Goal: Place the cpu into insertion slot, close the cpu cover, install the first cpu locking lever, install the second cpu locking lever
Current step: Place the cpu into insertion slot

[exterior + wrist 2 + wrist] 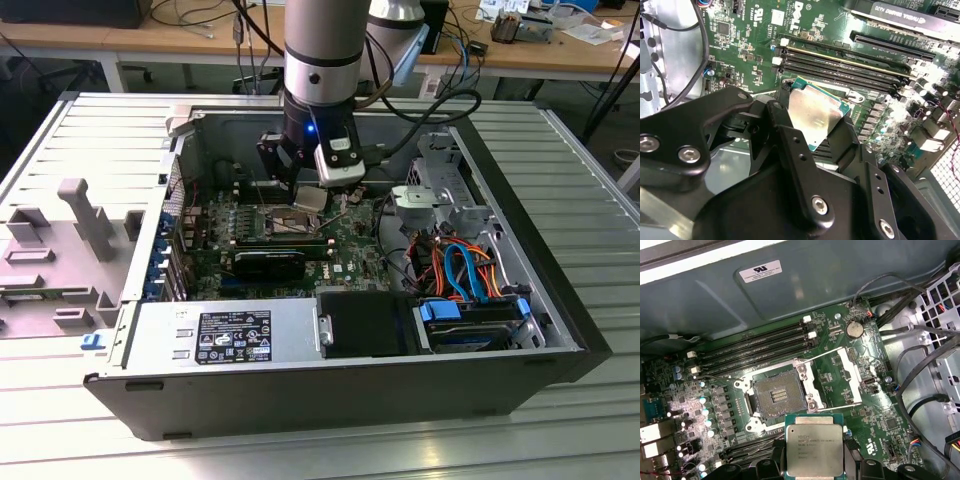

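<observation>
**Open computer case with the processor held above the board.** The gripper (815, 125) is shown pinching the cpu (816, 107). Its two black fingers (785, 125) are pressed against opposite edges of the chip. The dull metal top is thus left facing upward, and the underside is presumably kept free of contact. In the exterior view the arm (322, 60) is seen reaching down into the open computer case (300, 400). There the chip is carried clear of the green circuit board (350, 245), near the socket and slightly toward the exterior view's right and far side of it. In the first wrist view the insertion slot (776, 397) is exposed, with its dark centre empty inside the silver rim. The cpu is held apart from it and has not been seated. The cpu cover (850, 376) is swung away to one side of the socket, which is judged to leave a straight downward path for the chip. The locking levers cannot be singled out with certainty, but with the cover open they are taken to be released. Long black memory slots (755, 349) run alongside the socket, so little room is left for sideways error. The first step of the task, placing the chip, is therefore judged to be in hand, with the cover and both levers not yet dealt with.
</observation>
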Available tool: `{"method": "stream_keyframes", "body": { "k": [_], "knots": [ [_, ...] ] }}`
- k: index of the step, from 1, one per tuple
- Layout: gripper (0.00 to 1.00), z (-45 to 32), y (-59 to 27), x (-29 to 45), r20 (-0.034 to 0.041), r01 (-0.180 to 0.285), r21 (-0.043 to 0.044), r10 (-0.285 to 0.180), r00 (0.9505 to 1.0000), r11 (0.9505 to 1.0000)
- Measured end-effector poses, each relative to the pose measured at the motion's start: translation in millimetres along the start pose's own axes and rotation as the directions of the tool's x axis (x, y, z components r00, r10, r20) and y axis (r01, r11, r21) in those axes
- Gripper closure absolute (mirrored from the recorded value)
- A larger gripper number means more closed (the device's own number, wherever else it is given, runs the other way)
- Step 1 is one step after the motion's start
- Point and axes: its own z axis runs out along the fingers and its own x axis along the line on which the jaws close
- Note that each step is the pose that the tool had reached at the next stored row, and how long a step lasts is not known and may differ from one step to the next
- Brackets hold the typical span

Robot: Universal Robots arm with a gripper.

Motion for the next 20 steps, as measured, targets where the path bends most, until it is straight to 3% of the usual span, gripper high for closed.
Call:
{"method": "stream_keyframes", "body": {
  "k": [20],
  "knots": [
    [0.45,2.5,-0.1,-0.1,0.0036,-0.06,-0.0009,0.06,0.9982,0.9982]
  ]
}}
